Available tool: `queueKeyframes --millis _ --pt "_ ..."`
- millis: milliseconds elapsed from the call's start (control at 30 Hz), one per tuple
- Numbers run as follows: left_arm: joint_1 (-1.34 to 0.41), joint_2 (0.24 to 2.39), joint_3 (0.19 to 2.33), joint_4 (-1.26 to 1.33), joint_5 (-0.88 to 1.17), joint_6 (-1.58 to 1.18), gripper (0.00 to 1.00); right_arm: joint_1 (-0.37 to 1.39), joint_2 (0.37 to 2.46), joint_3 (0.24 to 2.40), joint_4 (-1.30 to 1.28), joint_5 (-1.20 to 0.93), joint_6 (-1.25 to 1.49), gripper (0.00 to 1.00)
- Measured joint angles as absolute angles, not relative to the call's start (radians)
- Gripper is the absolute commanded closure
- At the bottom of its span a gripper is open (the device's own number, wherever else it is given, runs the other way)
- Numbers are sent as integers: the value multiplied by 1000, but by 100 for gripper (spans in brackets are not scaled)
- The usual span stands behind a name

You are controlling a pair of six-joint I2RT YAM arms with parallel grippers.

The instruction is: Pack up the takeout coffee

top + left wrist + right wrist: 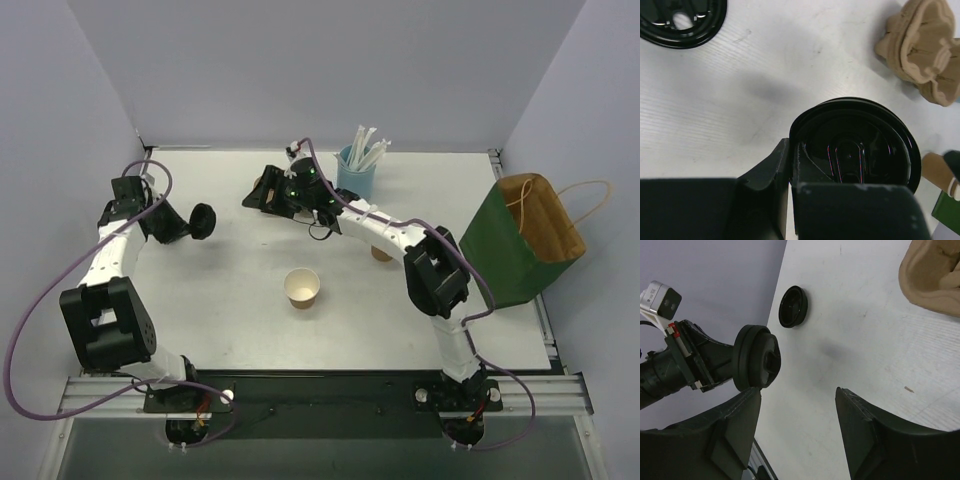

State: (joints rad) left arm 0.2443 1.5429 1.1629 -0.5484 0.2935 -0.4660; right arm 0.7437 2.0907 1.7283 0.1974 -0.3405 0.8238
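Note:
The takeout coffee (302,287), a small tan paper cup with a white rim and no lid on it, stands alone mid-table. My left gripper (196,222) hovers at the left, well apart from the cup, shut on the rim of a black lid (855,145); the right wrist view shows that lid (757,357) held on edge. My right gripper (797,400) is open with nothing between its fingers. It reaches to the back centre-left (258,196), next to the brown pulp carrier (259,184).
A second black lid (792,306) lies flat on the table beyond the left gripper. A light-blue cup of white straws (356,170) stands at the back. A green paper bag (525,245) with string handles lies at the right edge. The carrier (925,45) lies beyond the held lid.

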Motion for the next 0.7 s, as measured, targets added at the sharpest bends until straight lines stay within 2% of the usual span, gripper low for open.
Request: queueKeyframes --millis 367,700 --pt "221 1512 1083 -406 408 -474 100 748 2231 1771 364 -473 1001 39" --pt "189 1512 1083 -393 408 -464 100 761 2240 1794 411 -519 1050 40"
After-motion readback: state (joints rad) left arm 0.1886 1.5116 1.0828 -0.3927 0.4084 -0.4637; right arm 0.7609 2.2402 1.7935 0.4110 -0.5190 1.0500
